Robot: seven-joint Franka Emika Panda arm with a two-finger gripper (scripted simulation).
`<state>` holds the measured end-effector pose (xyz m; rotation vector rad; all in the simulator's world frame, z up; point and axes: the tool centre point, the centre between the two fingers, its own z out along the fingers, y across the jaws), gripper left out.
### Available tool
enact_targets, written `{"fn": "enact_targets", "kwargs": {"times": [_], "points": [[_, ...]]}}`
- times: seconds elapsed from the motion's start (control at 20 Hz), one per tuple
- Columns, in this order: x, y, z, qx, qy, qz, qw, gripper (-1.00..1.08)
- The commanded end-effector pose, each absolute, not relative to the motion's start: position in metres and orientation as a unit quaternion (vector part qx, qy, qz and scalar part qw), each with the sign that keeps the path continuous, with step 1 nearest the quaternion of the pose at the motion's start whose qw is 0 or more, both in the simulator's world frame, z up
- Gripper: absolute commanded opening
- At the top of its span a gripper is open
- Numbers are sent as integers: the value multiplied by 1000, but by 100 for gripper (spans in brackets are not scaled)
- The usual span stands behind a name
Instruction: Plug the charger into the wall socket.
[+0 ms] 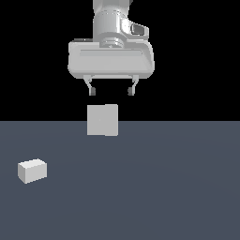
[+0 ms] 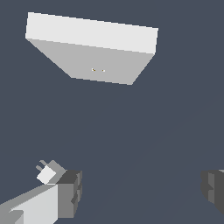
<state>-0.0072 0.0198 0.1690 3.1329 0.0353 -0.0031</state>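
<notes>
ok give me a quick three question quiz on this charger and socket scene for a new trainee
1. True or false: the gripper is holding the charger.
2. In the exterior view, the charger lies toward which side of the wall socket: A left, B right, C directly behind?
3. Fill in: the wrist view shows two small holes on the face of the ____.

Key: 1 false, the jaws are open and empty, up above the floor. 2 A. 3 wall socket.
</notes>
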Motion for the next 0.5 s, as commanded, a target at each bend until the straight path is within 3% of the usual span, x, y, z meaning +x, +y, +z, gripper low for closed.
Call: {"fn": "enact_targets", "kwargs": {"times": [0.0,0.45], "points": [[-7,20,169,1000,11,-1,4,100],[-9,33,160,999,49,6,1,100]]}}
